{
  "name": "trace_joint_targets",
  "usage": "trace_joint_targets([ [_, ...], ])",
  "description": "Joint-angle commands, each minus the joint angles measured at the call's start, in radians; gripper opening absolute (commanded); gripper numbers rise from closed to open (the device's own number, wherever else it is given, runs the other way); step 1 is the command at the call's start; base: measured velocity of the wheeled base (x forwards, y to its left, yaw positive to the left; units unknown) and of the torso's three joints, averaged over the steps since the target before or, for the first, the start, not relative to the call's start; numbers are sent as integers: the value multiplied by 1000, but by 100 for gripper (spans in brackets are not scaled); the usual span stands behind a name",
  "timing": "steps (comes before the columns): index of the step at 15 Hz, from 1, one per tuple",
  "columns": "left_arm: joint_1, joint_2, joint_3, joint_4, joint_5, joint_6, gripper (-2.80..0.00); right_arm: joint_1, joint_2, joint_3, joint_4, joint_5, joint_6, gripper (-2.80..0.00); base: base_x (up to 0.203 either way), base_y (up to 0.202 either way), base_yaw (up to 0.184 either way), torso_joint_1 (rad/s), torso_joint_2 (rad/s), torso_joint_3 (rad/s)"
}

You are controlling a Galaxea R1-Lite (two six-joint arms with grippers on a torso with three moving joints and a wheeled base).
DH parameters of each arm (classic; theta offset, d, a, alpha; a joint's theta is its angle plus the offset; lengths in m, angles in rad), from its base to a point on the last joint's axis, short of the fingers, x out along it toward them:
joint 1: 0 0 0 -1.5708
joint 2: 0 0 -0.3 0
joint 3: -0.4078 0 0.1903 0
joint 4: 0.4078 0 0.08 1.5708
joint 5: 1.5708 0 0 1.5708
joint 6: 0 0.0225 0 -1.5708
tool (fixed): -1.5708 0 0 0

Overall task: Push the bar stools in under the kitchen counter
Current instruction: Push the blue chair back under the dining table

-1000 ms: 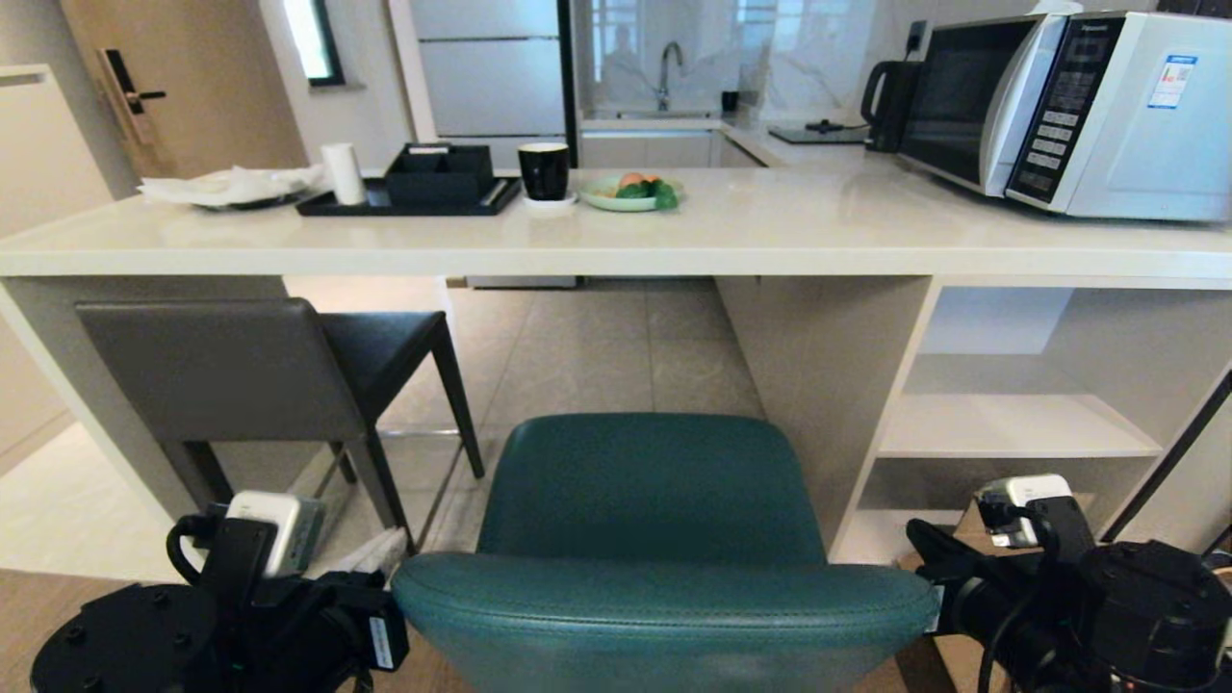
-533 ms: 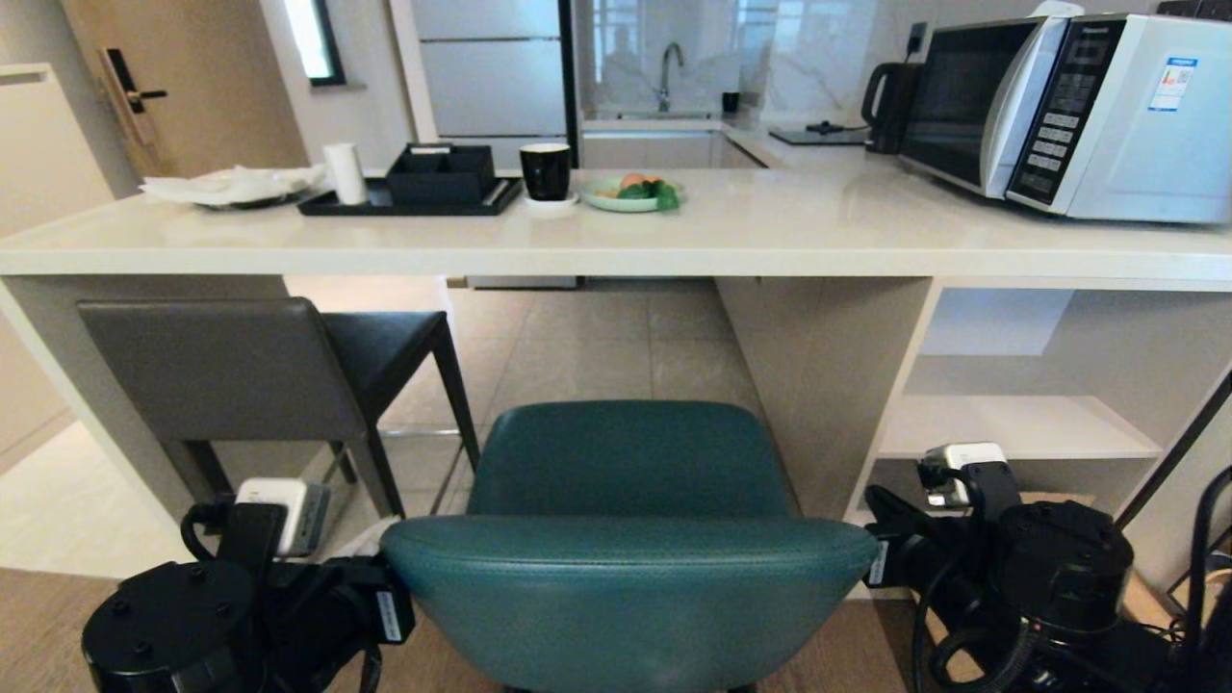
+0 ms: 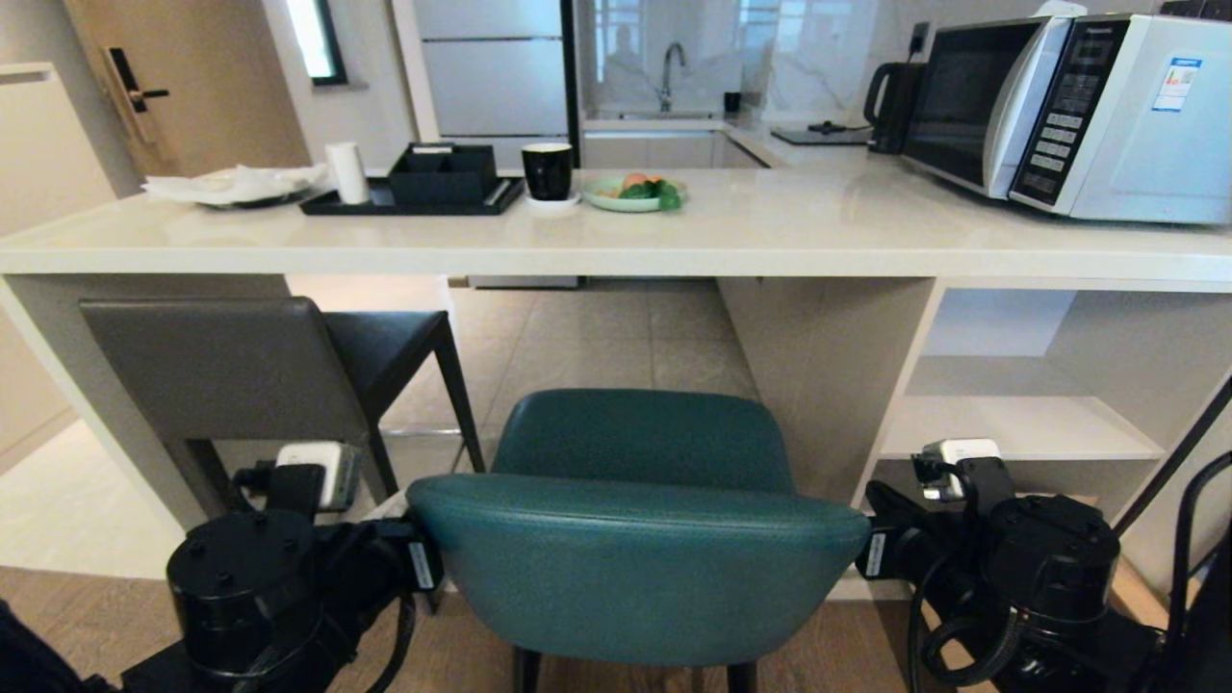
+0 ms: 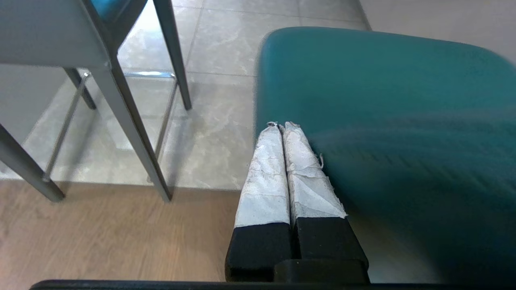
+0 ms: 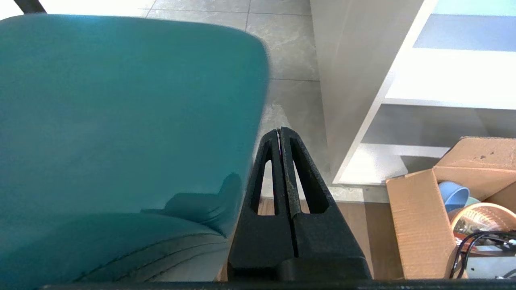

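left hand [image 4: 282, 125] and right hand [image 5: 279, 131] flanking teal stool [image 3: 640, 558]

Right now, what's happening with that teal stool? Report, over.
Left gripper and right gripper shut, flanking teal stool. Stool short of kitchen counter. Floor ahead open.

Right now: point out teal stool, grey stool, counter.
teal stool [image 3: 635, 568], head view, backrest rear face.
grey stool [image 3: 217, 371], head view, square backrest.
kitchen counter [image 3: 770, 226], head view, bare slab top.
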State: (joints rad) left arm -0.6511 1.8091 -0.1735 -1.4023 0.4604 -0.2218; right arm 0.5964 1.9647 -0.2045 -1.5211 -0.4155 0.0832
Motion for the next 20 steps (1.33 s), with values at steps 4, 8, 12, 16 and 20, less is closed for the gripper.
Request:
trace_joint_targets([
  [4, 7, 45, -46, -7, 3, 6, -280, -6, -14, 3, -9, 0, 1, -280, 0, 0, 0, 0, 0, 0],
  [8, 11, 21, -32, -7, 3, 2, -280, -32, 28, -87, -9, 0, -4, -280, 0, 0, 0, 0, 0, 0],
  [12, 24, 23, -45, -7, 1, 5, -280, -65, 61, -184, 15, 1, -10, -280, 0, 0, 0, 0, 0, 0],
  [16, 62, 38, -72, -7, -6, 7, -280, -68, 65, -185, 24, 1, -9, -280, 0, 0, 0, 0, 0, 0],
  [20, 71, 75, -126, -7, -11, 23, -280, -89, 62, -185, 24, 1, -16, -280, 0, 0, 0, 0, 0, 0],
])
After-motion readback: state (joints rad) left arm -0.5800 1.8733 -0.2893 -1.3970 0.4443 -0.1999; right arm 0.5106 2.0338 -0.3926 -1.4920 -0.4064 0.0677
